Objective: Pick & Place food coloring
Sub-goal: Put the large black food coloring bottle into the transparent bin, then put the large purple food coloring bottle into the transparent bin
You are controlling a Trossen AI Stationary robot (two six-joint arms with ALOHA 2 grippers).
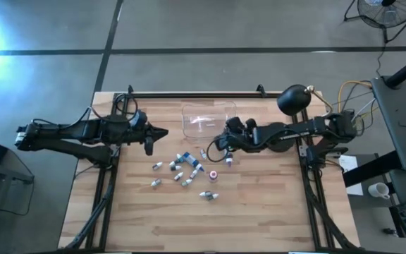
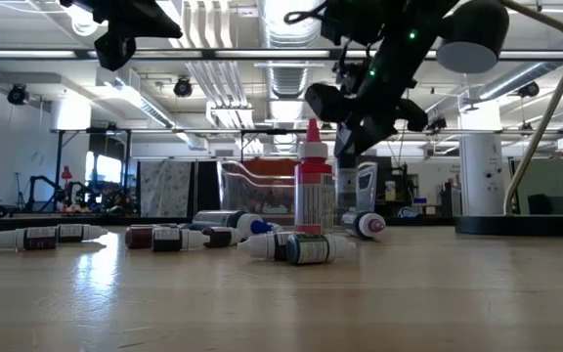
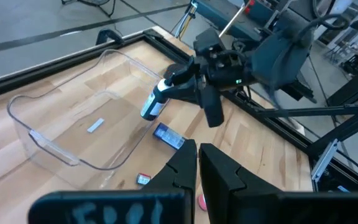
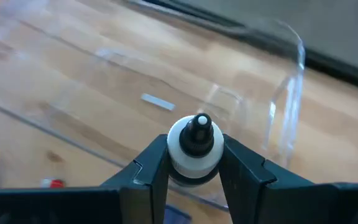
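Observation:
Several tiny food coloring bottles [image 1: 182, 169] lie on their sides on the wooden table, and in the low view a red one [image 2: 313, 191] stands upright among them. My right gripper [image 1: 218, 144] hangs by the near right corner of the clear plastic tub [image 1: 206, 118], shut on one whitish, dark-capped bottle [image 3: 153, 104]. My left gripper [image 1: 151, 138] hovers shut at the table's left, pointing toward the tub, its fingers [image 3: 197, 168] empty. My right gripper pinches the bottle's whitish shoulder [image 4: 194, 152], just below the dark cap [image 4: 201, 122], between its two fingers. The fingers slant down from the table's right side. The bottle is lifted clear and tilted, its cap end toward the wrist and its bottom end [image 3: 148, 115] lowest, over the tub's corner.
The tub [image 3: 73, 118] holds only a small label-like strip [image 3: 95, 126]. A black lamp on a round base [image 1: 293, 99] stands at the far right of the table. A black frame rail runs along the table's far edge [image 1: 189, 94].

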